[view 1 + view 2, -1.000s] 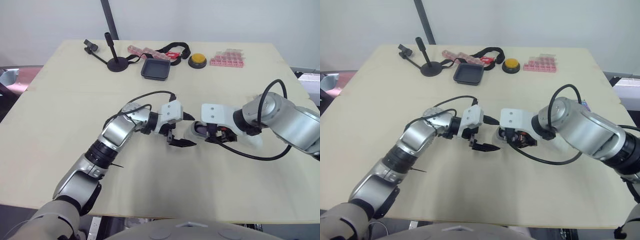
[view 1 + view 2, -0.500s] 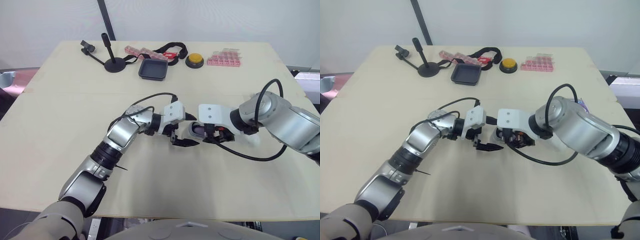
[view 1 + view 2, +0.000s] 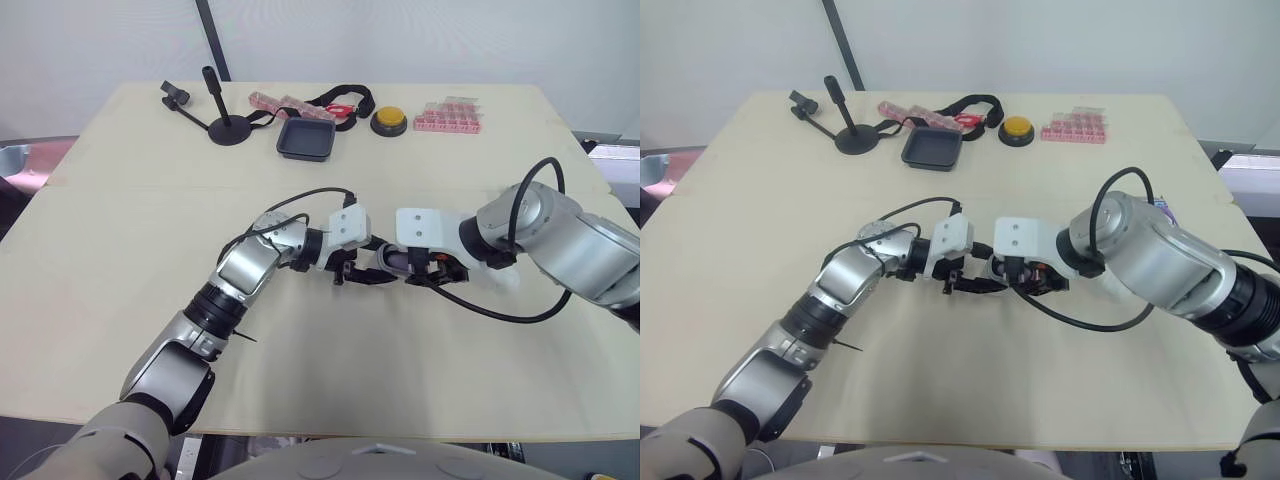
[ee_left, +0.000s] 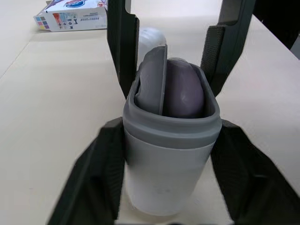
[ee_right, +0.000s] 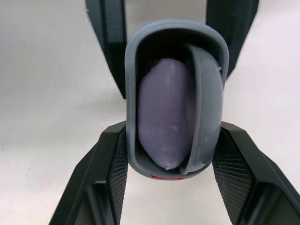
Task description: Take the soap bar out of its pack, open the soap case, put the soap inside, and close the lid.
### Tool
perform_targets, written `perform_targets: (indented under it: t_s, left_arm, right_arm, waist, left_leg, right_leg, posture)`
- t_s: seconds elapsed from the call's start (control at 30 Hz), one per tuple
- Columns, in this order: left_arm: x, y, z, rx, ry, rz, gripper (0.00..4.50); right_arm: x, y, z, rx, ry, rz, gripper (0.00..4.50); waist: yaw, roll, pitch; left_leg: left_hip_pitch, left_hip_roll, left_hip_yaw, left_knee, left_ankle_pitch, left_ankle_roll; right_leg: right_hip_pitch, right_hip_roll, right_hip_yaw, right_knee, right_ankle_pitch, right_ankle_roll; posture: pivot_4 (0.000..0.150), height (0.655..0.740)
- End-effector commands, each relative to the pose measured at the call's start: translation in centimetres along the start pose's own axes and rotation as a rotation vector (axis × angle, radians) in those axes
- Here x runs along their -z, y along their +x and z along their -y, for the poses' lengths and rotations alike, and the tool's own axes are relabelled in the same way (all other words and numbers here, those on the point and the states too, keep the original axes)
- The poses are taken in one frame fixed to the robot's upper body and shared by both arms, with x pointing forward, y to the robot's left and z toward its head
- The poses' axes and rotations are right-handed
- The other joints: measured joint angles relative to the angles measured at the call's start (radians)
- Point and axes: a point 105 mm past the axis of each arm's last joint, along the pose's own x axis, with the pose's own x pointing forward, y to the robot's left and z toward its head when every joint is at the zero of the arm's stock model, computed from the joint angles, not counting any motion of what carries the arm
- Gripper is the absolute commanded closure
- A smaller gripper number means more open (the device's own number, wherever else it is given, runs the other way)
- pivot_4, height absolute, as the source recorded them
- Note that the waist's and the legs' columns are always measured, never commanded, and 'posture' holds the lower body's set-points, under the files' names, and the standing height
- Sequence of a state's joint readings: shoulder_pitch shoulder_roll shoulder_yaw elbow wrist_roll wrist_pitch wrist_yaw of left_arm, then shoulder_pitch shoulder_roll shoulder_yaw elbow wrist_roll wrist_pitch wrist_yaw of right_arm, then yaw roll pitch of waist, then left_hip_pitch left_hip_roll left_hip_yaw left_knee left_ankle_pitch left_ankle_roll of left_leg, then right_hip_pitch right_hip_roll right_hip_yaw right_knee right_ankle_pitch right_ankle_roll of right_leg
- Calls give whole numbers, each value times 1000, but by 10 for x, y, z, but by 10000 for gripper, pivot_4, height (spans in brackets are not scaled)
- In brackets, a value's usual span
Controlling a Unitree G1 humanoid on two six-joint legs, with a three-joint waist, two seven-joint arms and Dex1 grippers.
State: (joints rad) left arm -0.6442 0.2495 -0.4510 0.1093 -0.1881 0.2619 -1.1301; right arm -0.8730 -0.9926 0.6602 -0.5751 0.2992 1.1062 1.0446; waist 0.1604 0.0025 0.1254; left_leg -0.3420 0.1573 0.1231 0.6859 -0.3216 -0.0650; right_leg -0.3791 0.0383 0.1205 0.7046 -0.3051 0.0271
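— What have the left gripper [image 3: 362, 276] and its fingers [image 4: 101, 168] got?

— They are pinched on the soap case [image 4: 166, 154], one black finger flat against each long wall, so the case fills the gap between them.

— And the right gripper [image 5: 171, 131]?

— It comes from the opposite side. Its ribbed pads [image 5: 229, 173] are clamped on the same case, one on each wall. The two grippers meet tip to tip around it.

— Where is the soap bar [image 5: 164, 117]?

— Between both pairs of fingers, inside the case, purple and standing on its edge. The grey lid [image 4: 152, 79] is tilted in the opening, just beside the bar and touching it. The opening is not covered.

— Outward from the fingers?

— The case is held above the pale table [image 3: 300, 360]. The soap pack [image 4: 75, 16], a white and blue box, lies well past the left fingers. Far beyond both grippers, along the table's far edge, are a black stand [image 3: 225, 120], a black tray [image 3: 309, 139], a yellow button [image 3: 390, 122] and a pink block [image 3: 452, 117].
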Motion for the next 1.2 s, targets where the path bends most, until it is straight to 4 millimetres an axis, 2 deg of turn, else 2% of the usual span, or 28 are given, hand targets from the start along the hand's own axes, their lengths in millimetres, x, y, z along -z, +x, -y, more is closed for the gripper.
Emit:
perform_targets:
  t_s: [0.03, 0.3, 0.37, 0.5, 0.53, 0.63, 0.7, 0.8, 0.9, 1.0, 1.1, 1.2]
  left_arm:
    - [-9, 1, -4, -11, 26, 20, 25653]
    - [-11, -1, -1, 16, 27, 42, 25653]
    - [-11, -4, 0, 24, 29, 45, 25653]
    - [-10, -13, -3, 18, 34, 59, 25653]
    - [-11, -16, -3, 18, 33, 68, 25653]
    - [-10, -27, -1, 30, 44, 93, 25653]
    - [-9, -35, 0, 24, 53, 119, 25653]
    - [-7, -47, -2, -29, 22, 190, 25653]
    - [-3, -58, 4, -48, 20, 265, 25653]
    - [4, -61, 8, -64, 2, 288, 25653]
    - [10, -62, 12, -62, -8, 293, 25653]
    - [19, -65, 19, -48, -28, 269, 25653]
  right_arm:
    - [-7, -6, 4, 43, -34, 25, 23947]
    - [-9, -5, 4, 49, -6, 59, 23947]
    - [-10, -4, 2, 31, 50, 109, 14447]
    - [4, -9, 2, 33, 117, 169, 1000]
    - [8, -11, 2, 38, 133, 193, 204]
    - [14, -17, 4, 65, 150, 322, 204]
    - [16, -22, 2, 72, 162, 413, 204]
    - [16, -24, -8, 54, 158, 578, 204]
    - [11, -25, -13, 58, 203, 768, 204]
    - [14, -14, -26, 32, 170, 821, 204]
    - [17, -4, -39, 5, 137, 866, 204]
    - [21, 4, -46, 3, 133, 876, 204]
  waist:
    - [0, 0, 0]
    - [0, 0, 0]
    - [-1, 0, 0]
    - [4, 0, 0]
    - [5, 0, 0]
    - [5, 0, 0]
    - [4, 1, 0]
    - [4, 1, -1]
    - [4, 1, -1]
    - [7, 1, -1]
    - [6, 1, -1]
    - [1, 1, -1]
  left_leg:
    - [0, 0, 0, 0, 0, 0]
    - [0, 2, 0, 0, 0, 0]
    - [0, 3, 1, 0, 0, 0]
    - [-1, 3, 1, 1, 0, 0]
    - [-1, 3, 1, 1, 0, 0]
    - [-2, 3, 1, 1, 0, 0]
    - [-9, 3, 2, 1, 0, 0]
    - [-10, 4, 2, 1, 0, 0]
    - [-12, 4, 1, 2, 0, 0]
    - [-13, 2, 0, 3, 0, 0]
    - [-8, 4, -1, 3, 0, 0]
    - [-13, 4, -1, 3, 0, 0]
  right_leg:
    - [0, 0, 0, 0, 0, 0]
    - [0, 0, 0, 0, 0, 0]
    - [0, 0, 0, 0, 0, 0]
    - [0, 1, 1, 0, 0, 0]
    - [0, 0, 1, 0, 0, 0]
    - [-1, 0, 1, -1, 0, 0]
    - [-1, 1, 3, -3, 0, 0]
    - [-1, 2, 3, -4, 0, 0]
    - [-1, 2, 1, -4, 0, 0]
    - [-1, 2, 0, -4, 0, 0]
    - [-1, 1, -2, -4, 0, 0]
    - [-1, 1, -2, -4, 0, 0]
  posture:
    - [1500, 7400]
    - [1500, 7400]
    - [1500, 7400]
    - [1500, 7400]
    - [1500, 7400]
    - [1500, 7400]
    - [1500, 7400]
    - [1500, 7400]
    - [1500, 7400]
    - [1500, 7400]
    - [1500, 7400]
    - [1500, 7400]
